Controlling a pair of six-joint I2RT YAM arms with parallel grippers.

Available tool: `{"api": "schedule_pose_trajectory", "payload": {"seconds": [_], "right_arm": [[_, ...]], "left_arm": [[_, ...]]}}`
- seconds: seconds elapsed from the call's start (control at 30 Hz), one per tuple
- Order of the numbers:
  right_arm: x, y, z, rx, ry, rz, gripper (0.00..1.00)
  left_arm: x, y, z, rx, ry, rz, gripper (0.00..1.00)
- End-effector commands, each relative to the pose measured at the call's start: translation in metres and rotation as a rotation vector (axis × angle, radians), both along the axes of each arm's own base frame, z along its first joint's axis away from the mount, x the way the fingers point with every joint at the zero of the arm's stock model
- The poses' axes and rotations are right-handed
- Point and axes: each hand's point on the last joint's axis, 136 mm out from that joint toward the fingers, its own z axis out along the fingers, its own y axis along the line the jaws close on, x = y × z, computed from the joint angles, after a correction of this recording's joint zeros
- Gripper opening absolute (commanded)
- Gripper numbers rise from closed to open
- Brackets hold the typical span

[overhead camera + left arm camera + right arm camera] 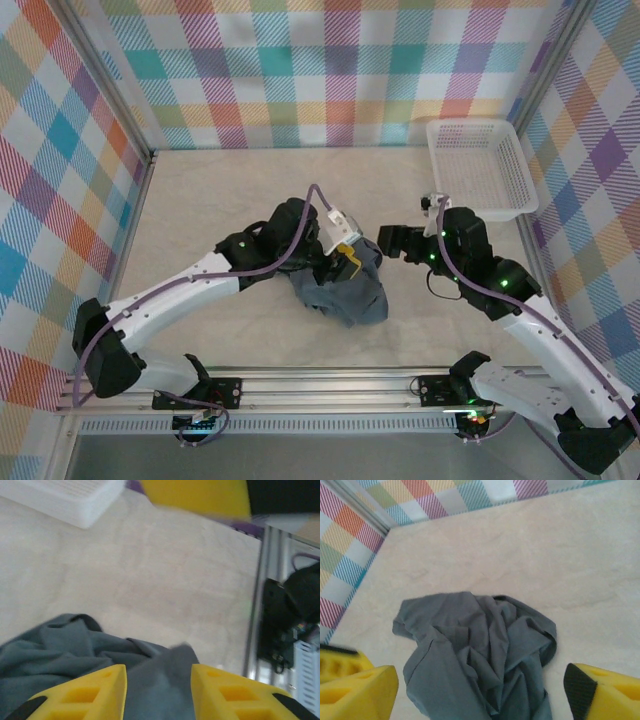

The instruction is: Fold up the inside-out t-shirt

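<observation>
The inside-out t-shirt [350,295] lies in a crumpled slate-grey heap on the beige bench [220,200], near the middle and roughly midway between the two arms. In the right wrist view the t-shirt [480,650] is a mass of deep folds. One flatter flap spreads toward the left and a dark rolled edge curves around its right side. No sleeve or neckline can be told apart in the bunching.

The left claw [350,258] hovers well above the heap, pointing down at a slant. In its own wrist view the claw [157,695] has its yellow fingers [95,695] parted to a middling gap. A fold of the grey cloth [75,645] shows in that gap, but I cannot tell whether the inner faces press on it.

The right claw [392,242] hangs just beside the heap's upper right corner, apart from the cloth. Seen from its wrist, this claw [480,687] stands wide, with one yellow finger [355,685] at each lower corner and nothing held. The shirt lies on the bench beyond the gap.

A white plastic mesh basket [478,168] rests at the far right corner of the bench, well apart from the shirt. Plaid walls [300,70] close in three sides, and an aluminium rail [330,385] runs along the front.
</observation>
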Motion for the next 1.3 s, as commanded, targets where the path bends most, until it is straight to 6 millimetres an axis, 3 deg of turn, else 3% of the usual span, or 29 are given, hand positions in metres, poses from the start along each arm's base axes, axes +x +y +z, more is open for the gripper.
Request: {"api": "schedule_pose_trajectory", "payload": {"seconds": [0.0,0.1,0.27,0.37,0.43,0.53,0.63,0.73,0.83,1.03,1.17,1.27], "right_arm": [[-0.02,-0.002,-0.032,-0.073,0.116,0.069,0.82],[-0.037,0.001,-0.063,-0.086,0.273,0.101,0.77],[-0.071,0.022,-0.124,0.012,0.517,0.189,0.71],[-0.078,0.034,-0.152,0.005,0.565,0.231,0.7],[-0.075,0.033,-0.163,-0.06,0.545,0.217,0.61],[-0.075,0.05,-0.171,-0.116,0.512,0.294,0.42],[-0.078,0.058,-0.19,-0.22,0.557,0.296,0.42],[-0.075,0.044,-0.209,-0.377,0.575,0.21,0.42],[-0.074,0.037,-0.216,-0.465,0.576,0.159,0.49],[-0.065,0.06,-0.222,-0.417,0.54,0.193,0.47],[-0.063,0.064,-0.231,-0.438,0.572,0.185,0.56],[-0.063,0.069,-0.229,-0.413,0.569,0.2,0.49]], "left_arm": [[0.01,0.018,0.044,-0.075,-0.151,0.083,0.4],[0.02,0.039,0.027,-0.033,-0.112,0.187,0.43],[0.057,0.09,-0.052,0.032,0.215,0.503,0.44],[0.066,0.099,-0.078,-0.016,0.357,0.582,0.45],[0.068,0.1,-0.079,-0.042,0.368,0.599,0.45],[0.072,0.103,-0.076,-0.043,0.351,0.622,0.46],[0.075,0.106,-0.071,-0.031,0.33,0.628,0.46],[0.076,0.107,-0.069,-0.029,0.319,0.629,0.46],[0.075,0.107,-0.069,-0.029,0.318,0.629,0.46],[0.074,0.107,-0.075,-0.019,0.324,0.627,0.46],[0.074,0.109,-0.072,-0.023,0.311,0.629,0.46],[0.073,0.11,-0.072,-0.015,0.306,0.631,0.46]]}}
